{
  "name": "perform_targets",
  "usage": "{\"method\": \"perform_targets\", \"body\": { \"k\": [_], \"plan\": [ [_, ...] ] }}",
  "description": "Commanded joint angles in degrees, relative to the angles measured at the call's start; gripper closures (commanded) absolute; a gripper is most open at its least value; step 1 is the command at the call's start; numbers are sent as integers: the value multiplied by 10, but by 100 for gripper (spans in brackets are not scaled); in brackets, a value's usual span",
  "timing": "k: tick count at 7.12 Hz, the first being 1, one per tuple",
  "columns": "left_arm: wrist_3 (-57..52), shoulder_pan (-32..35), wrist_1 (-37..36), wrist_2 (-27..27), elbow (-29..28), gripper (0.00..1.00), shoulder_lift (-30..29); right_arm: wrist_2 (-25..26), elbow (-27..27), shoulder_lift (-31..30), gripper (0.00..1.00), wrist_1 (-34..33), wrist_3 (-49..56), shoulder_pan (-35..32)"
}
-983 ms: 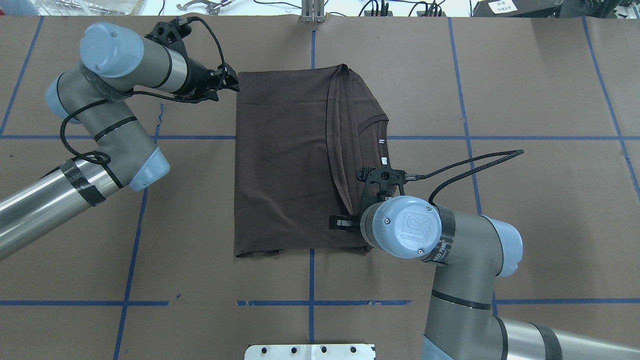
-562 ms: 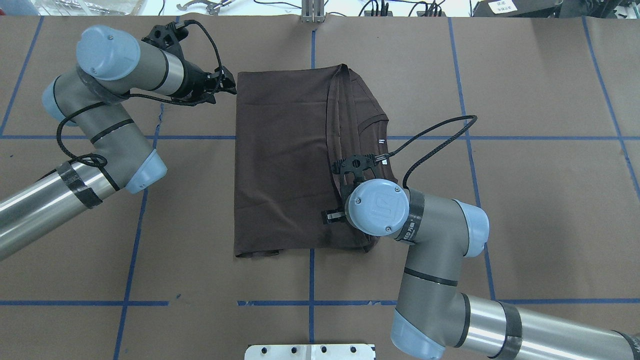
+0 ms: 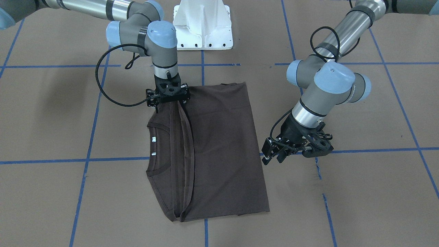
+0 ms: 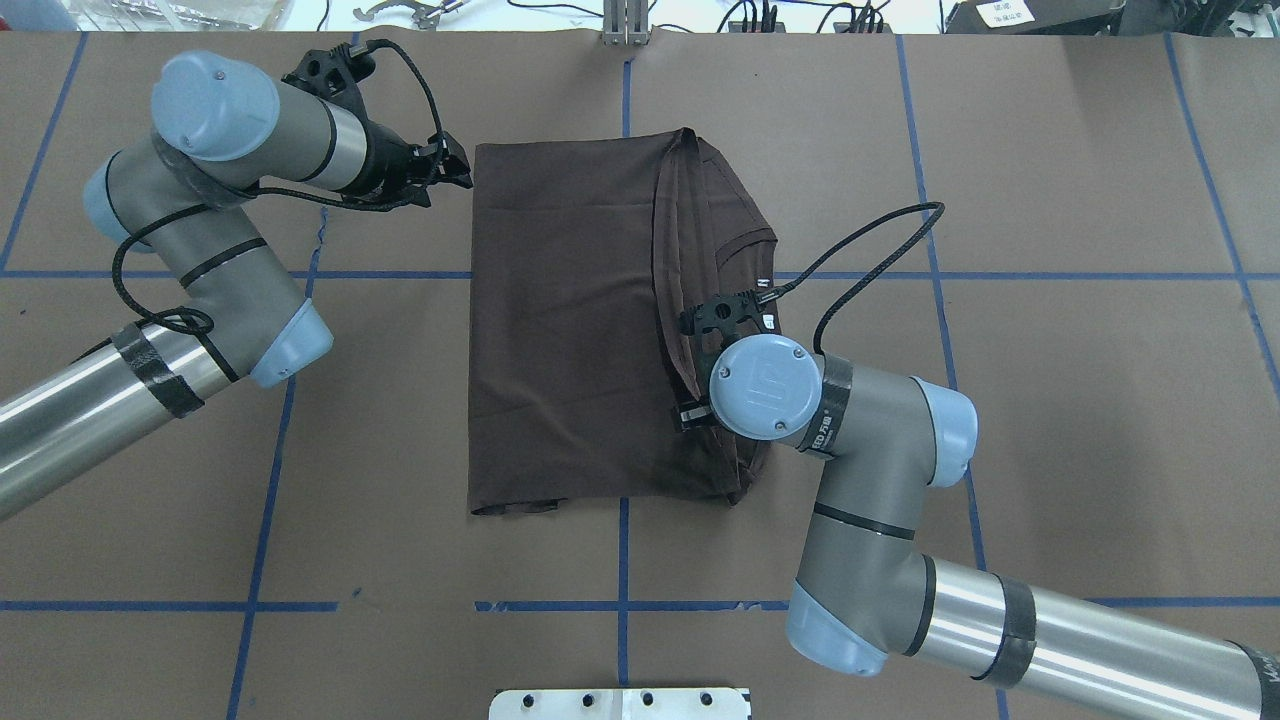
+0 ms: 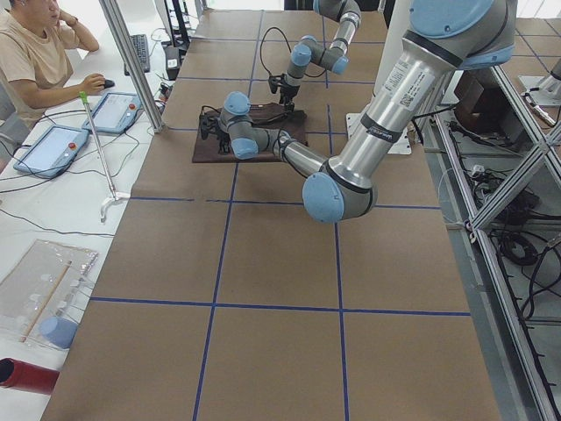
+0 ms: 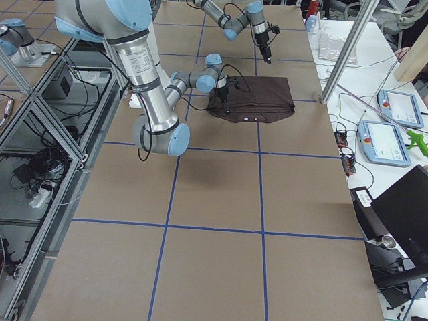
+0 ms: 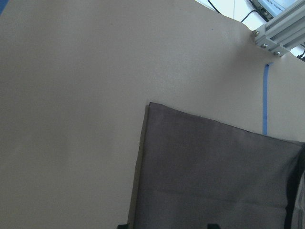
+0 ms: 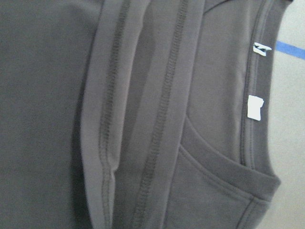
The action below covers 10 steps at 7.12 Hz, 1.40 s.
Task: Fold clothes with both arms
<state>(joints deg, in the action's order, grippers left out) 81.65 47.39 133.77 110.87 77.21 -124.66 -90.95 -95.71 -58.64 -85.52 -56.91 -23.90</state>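
Brown worktop [image 4: 1050, 400], folded T-shirt [image 4: 560, 330]; my left hand [image 3: 272, 156] hangs released beside it; right hand [image 3: 169, 104] over it, cannot tell.

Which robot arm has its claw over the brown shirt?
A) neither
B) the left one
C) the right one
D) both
C: the right gripper is above the shirt, near its folded edges, while the left gripper is off beside the shirt, over the table.
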Motion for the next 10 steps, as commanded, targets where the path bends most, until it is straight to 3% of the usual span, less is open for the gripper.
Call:
{"method": "perform_targets", "body": {
  "k": [1, 4, 5, 7, 10],
  "plan": [
    [0, 0, 0, 1, 0, 36, 0, -42, -38, -57, 0, 10, 53, -34],
    [1, 0, -1, 1, 5, 36, -1, -52, -41, -38, 0, 17, -25, -37],
    [1, 1, -1, 1, 5, 36, -1, -49, -33, -33, 0, 51, -42, -34],
    [11, 1, -1, 1, 14, 36, 0, -46, 65, 56, 0, 60, -40, -51],
    [11, 1, -1, 5, 29, 36, 14, -46, 166, 78, 0, 102, -22, -92]
  ]
}}
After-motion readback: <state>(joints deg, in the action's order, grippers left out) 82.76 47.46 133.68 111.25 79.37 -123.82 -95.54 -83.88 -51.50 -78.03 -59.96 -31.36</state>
